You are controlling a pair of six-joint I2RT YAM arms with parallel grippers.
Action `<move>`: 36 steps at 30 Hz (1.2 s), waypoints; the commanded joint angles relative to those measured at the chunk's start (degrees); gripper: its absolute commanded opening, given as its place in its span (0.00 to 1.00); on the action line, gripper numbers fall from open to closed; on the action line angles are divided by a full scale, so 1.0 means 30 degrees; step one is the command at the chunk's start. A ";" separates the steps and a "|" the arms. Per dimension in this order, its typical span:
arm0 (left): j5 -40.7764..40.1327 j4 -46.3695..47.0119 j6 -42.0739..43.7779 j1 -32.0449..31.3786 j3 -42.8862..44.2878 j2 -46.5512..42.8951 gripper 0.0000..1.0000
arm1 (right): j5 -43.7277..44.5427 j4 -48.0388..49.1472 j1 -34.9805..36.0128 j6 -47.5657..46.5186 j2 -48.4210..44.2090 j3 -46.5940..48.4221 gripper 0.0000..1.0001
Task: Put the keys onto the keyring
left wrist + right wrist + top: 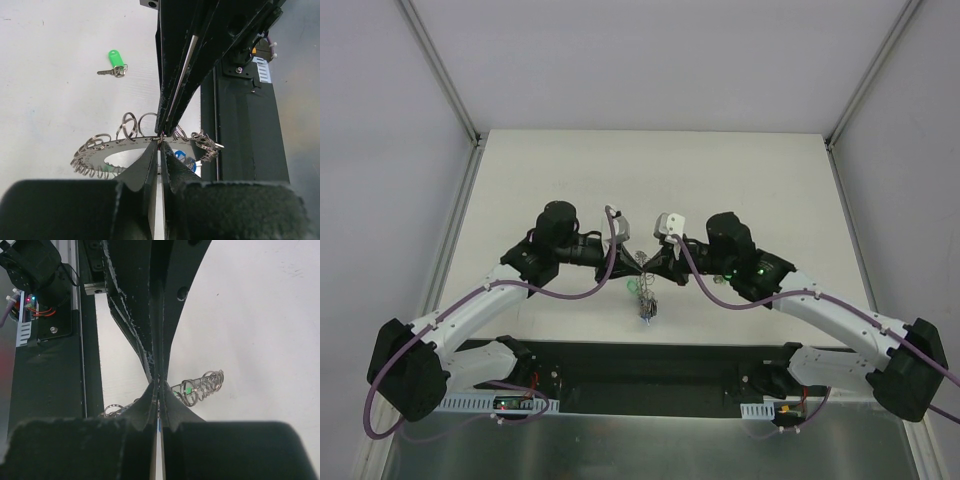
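White table (550,180), near-edge middle | left gripper (160,145) and right gripper (159,387) both clamped tight on keyring (92,156) rim | green key (115,59) lay loose | risk: uneven pull could have twisted it free

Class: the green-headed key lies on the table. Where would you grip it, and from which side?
Probably its green head, from above, jaws across the narrow width: the key lies flat on the table, and the head is its bulkiest part; the blade looks too thin.
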 commanded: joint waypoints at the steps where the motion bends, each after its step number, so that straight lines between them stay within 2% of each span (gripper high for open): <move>1: -0.0224 0.0343 0.0622 -0.0268 -0.0185 0.0275 0.00 | -0.0269 0.2870 0.0032 0.0745 -0.0952 0.0023 0.01; 8: -0.1337 0.0108 0.1354 -0.0268 -0.0419 -0.0397 0.00 | 0.0815 0.3135 -0.0143 0.1799 -0.1508 -0.0475 0.01; 10: -0.1716 0.0108 0.1530 -0.0268 -0.0507 -0.0660 0.00 | 0.0902 0.3135 -0.0260 0.2006 -0.1772 -0.0621 0.09; 12: -0.1922 0.0108 0.1618 -0.0268 -0.0537 -0.0837 0.00 | 0.1193 0.3135 -0.0349 0.2299 -0.2006 -0.0739 0.23; 15: -0.2216 0.0079 0.1764 -0.0268 -0.0712 -0.1188 0.00 | 0.2071 0.3135 -0.0582 0.2534 -0.2533 -0.1207 0.28; 20: -0.2656 0.0108 0.1911 -0.0268 -0.0888 -0.1804 0.00 | 0.1959 0.3106 -0.1198 0.2680 -0.3004 -0.1910 0.28; 29: -0.2598 0.0284 0.1735 -0.0298 -0.0947 -0.1922 0.00 | -0.0151 0.4217 -0.1228 0.3500 -0.1393 -0.2350 0.24; 36: -0.2421 0.0313 0.1824 -0.0356 -0.1006 -0.1893 0.00 | 0.0581 0.6209 -0.1199 0.5345 -0.0660 -0.2468 0.25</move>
